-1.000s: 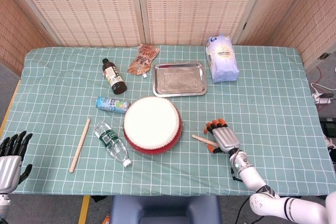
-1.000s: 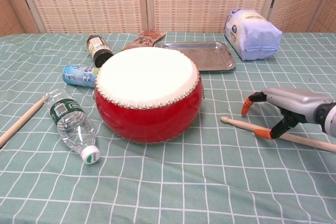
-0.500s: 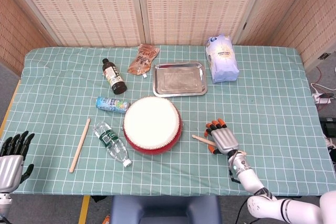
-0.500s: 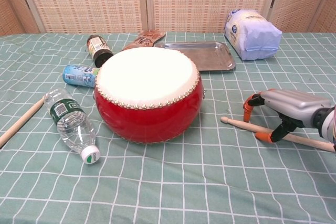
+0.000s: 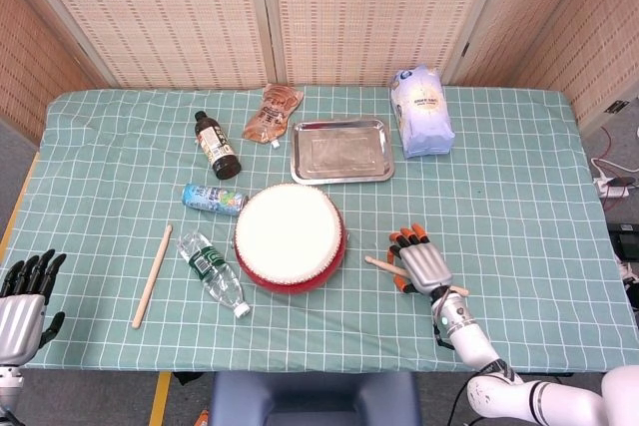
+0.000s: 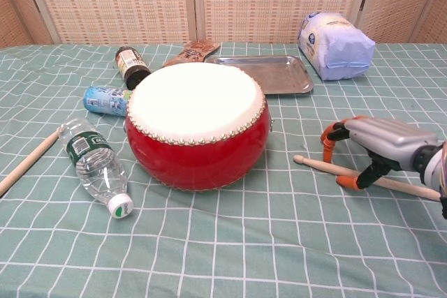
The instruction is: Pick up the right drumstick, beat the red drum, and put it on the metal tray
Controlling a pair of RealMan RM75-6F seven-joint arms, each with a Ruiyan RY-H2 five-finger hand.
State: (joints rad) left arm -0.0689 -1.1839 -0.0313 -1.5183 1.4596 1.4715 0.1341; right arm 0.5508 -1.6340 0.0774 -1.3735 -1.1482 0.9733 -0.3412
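Right hand (image 6: 380, 146): we see it still low, fingers arched over the right drumstick (image 6: 318, 166), grasp not confirmed.
Left hand (image 5: 22, 296): released, unchanged.

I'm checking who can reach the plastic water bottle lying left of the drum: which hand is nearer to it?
Left, narrowly. The left hand sits at the table's near-left edge, left of the water bottle; the right hand is right of the red drum, over the right drumstick.
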